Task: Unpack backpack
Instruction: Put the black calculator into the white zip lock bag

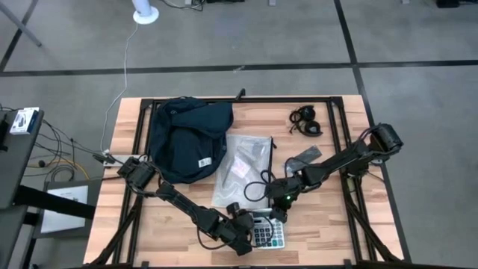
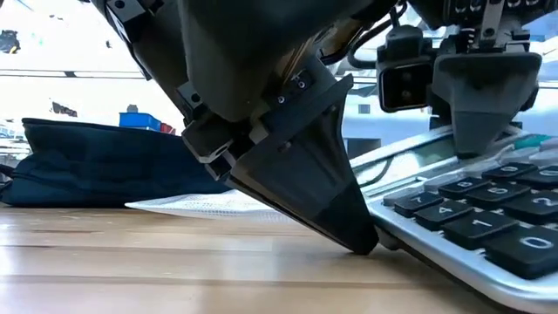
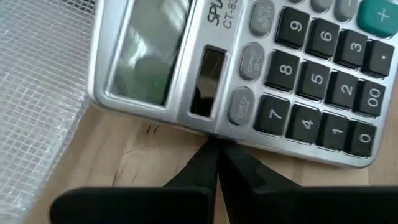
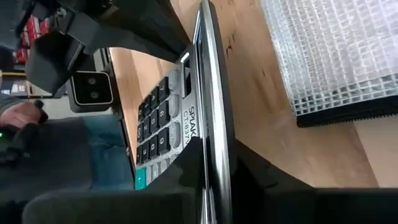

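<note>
Right gripper (image 1: 281,211) pinched calculator (image 1: 267,230) edge. Left gripper (image 1: 250,239) fingers pressed together, tips touching calculator's near edge. Backpack (image 1: 187,138) lay well beyond both, mesh pouch (image 1: 243,168) between.

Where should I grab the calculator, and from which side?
Take the calculator by its display-end edge, coming from the mesh pouch side. It is tilted, its display end raised, and the thin rim offers a bite; the right pincer already straddles that edge. The left pincer, shut, touches the side rim by the display.
</note>
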